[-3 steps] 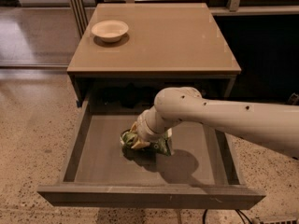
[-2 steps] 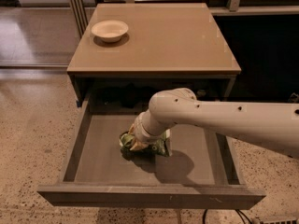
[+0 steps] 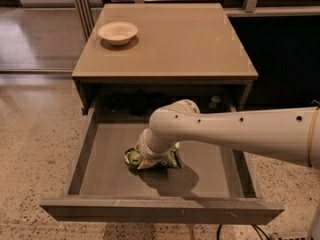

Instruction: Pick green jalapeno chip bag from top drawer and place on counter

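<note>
- The gripper [image 3: 149,156] is down in the top drawer [image 3: 107,171], pressed onto the green jalapeno chip bag [image 3: 133,158]; the wrist covers its tip, so I cannot tell whether it has closed on the bag or is merely resting on it
- The bag is low in the drawer near the middle, green foil showing on both sides of the wrist
- Over the last second the arm [image 3: 235,131] has eased slightly to the left, while the bag has moved with it; that could come from a grip or from a push, so it does not settle whether the bag is grasped
- The counter [image 3: 185,39] above is the goal; a shallow white bowl [image 3: 117,32] sits at its far left corner, well apart from the open middle
- The counter's front edge overhangs the drawer's rear, so the bag must come up and forward first
- Small pale items [image 3: 215,100], possibly lids, sit in the dark recess behind
</note>
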Motion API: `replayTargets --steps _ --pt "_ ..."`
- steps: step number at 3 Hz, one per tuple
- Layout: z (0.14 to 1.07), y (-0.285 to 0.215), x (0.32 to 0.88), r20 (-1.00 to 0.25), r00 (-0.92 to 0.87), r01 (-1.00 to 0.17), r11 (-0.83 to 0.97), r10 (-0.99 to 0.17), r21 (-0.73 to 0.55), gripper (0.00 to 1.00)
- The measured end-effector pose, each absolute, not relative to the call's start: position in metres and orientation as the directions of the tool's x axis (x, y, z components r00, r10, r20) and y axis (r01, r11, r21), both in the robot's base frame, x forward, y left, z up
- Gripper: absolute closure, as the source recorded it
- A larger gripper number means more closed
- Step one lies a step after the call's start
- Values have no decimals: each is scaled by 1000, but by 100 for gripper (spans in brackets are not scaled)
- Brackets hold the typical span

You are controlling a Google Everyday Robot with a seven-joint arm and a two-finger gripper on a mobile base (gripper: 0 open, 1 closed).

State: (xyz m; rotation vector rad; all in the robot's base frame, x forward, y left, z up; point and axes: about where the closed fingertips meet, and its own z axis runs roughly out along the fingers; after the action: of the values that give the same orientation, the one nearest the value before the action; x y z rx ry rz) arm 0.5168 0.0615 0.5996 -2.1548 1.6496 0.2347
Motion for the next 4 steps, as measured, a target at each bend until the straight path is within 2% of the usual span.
replayTargets --steps 3,4 --pt "635 60 531 -415 304 -941 -202 -857 -272 100" --pt "635 60 531 -415 304 -941 -202 -857 -272 81"
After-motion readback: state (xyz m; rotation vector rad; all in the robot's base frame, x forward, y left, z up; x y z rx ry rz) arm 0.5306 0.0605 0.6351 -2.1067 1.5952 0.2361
